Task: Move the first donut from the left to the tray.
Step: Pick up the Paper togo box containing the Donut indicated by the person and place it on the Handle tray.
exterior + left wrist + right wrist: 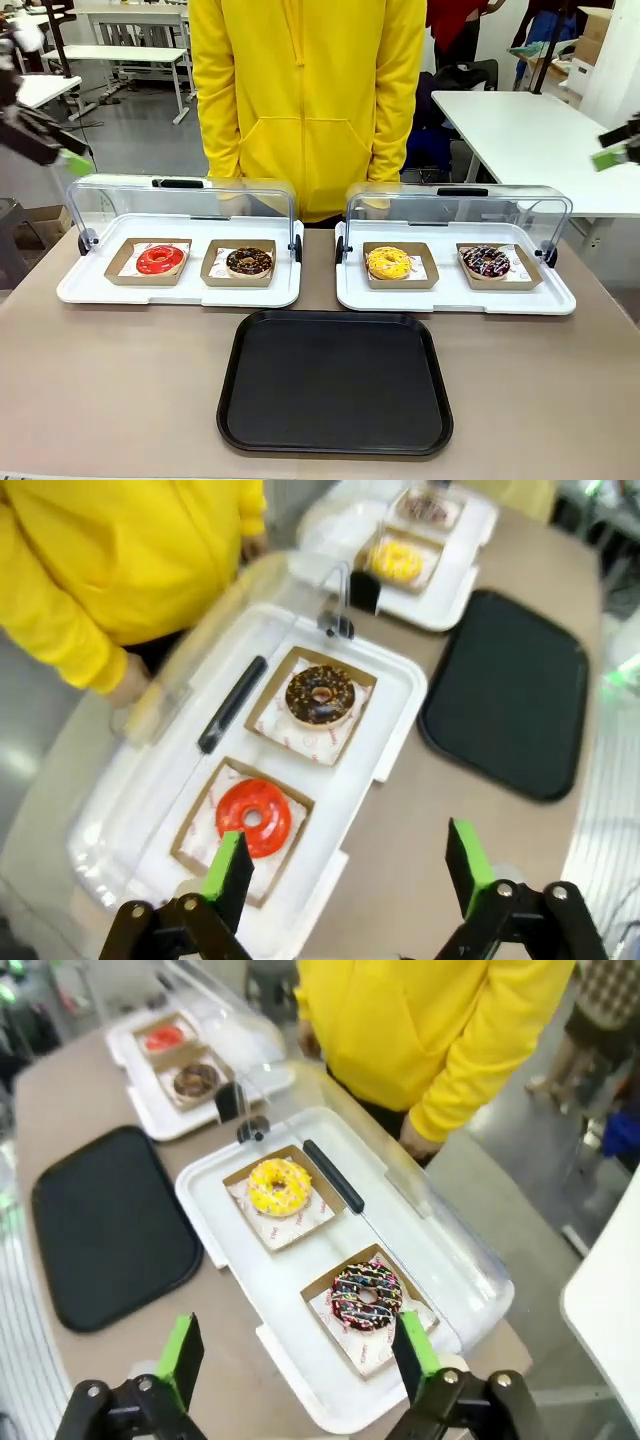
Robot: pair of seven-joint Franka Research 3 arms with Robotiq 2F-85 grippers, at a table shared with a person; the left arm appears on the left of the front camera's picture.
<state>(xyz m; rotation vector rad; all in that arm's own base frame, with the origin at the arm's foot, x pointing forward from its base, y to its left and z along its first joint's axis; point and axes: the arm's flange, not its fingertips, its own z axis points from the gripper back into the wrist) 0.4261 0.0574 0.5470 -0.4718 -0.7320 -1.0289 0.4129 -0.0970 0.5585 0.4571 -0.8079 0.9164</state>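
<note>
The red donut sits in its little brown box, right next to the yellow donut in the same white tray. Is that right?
Not quite. The red donut does sit in its little brown box in a white tray, but its neighbour there is the chocolate donut, not the yellow one. The yellow donut lies in the other white tray. The front view shows this.
</note>
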